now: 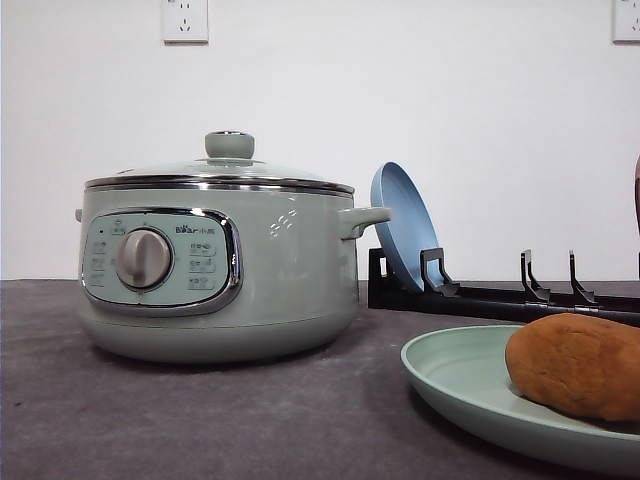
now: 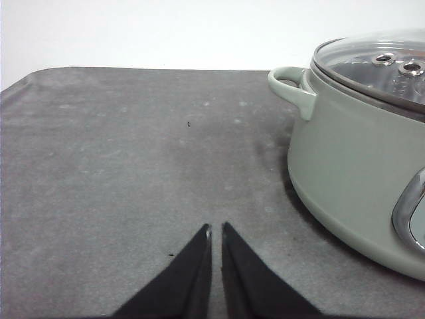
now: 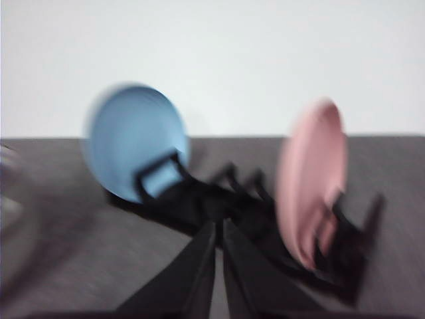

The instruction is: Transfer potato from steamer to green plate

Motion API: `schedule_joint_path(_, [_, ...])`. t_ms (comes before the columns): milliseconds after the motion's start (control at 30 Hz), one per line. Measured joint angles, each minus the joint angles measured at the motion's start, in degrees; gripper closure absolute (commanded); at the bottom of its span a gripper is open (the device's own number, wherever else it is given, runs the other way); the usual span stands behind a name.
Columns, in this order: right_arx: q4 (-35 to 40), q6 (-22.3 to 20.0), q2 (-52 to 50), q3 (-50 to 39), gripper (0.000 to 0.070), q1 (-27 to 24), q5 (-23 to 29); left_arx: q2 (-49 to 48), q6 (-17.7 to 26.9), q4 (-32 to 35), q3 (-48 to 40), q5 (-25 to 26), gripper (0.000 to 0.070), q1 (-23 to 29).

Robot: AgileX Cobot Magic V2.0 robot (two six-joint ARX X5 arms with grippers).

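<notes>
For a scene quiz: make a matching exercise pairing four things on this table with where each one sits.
Things:
1. potato
2. blue plate
3. pink plate
4. lid

Places:
A. on the steamer
B. upright in the rack, at the end nearer the steamer
C. on the green plate
D. upright in the rack, at the end farther from the steamer

Pairs: 1-C, 2-B, 3-D, 4-A
</notes>
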Motion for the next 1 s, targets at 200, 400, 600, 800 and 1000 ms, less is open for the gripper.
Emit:
schedule_joint_path(200, [0.42,-0.23,-4.9,-8.7,0.069,0.07,5.78,0.0,0.0,-0.01,0.0,0.0,0.0678,0.0])
schedule_joint_path(400, [1.08,-0.25,-7.92,-13.06,0.069,0.14,6.46,0.0,0.0,-0.01,0.0,0.02,0.0678,0.0])
schedule_joint_path(600, [0.28,-0.26,-7.91,-14.13,0.069,0.14,5.94,0.0,0.0,-0.02,0.0,0.01,0.0678,0.0])
schedule_joint_path(800, [0.39,-0.27,-7.91,-14.12,0.069,0.14,5.99,0.0,0.0,-0.01,0.0,0.01,0.0678,0.0])
schedule_joint_path(1000, [0.41,-0.27,-7.91,-14.13,0.069,0.14,6.02,0.0,0.0,-0.01,0.0,0.01,0.0678,0.0])
